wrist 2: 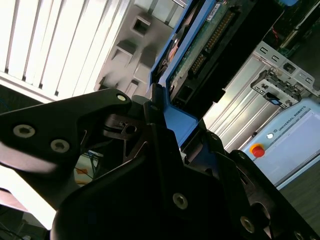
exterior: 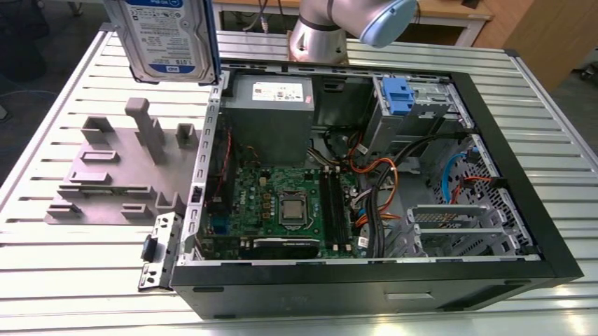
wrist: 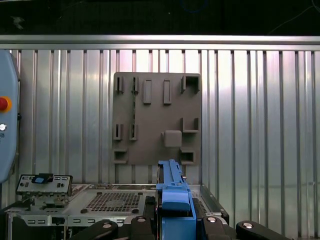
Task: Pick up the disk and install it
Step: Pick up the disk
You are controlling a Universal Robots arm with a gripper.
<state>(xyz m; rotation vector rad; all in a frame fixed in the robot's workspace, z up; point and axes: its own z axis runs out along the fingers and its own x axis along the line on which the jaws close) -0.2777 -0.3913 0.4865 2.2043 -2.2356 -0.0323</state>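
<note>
The disk (exterior: 168, 38), silver with a white-and-blue label and a blue frame, hangs upright in the air at the exterior view's upper left. It is above the grey fixture and just outside the open computer case (exterior: 523, 161). In the second wrist view my gripper (wrist 2: 160, 107) is shut on the disk (wrist 2: 200, 45), its black fingers clamped on the blue frame, and the drive's green circuit board shows. The first wrist view shows the blue frame edge of the disk (wrist: 172, 190) standing between the fingers of the gripper (wrist: 172, 220).
A grey fixture plate (exterior: 122, 168) with upright pegs and slots lies on the slatted metal table beside the case. Inside the case are a grey power supply box (exterior: 271, 119), a motherboard (exterior: 280, 203), cables and a drive bay with a blue clip (exterior: 397, 94). The arm's base (exterior: 323, 28) stands behind the case.
</note>
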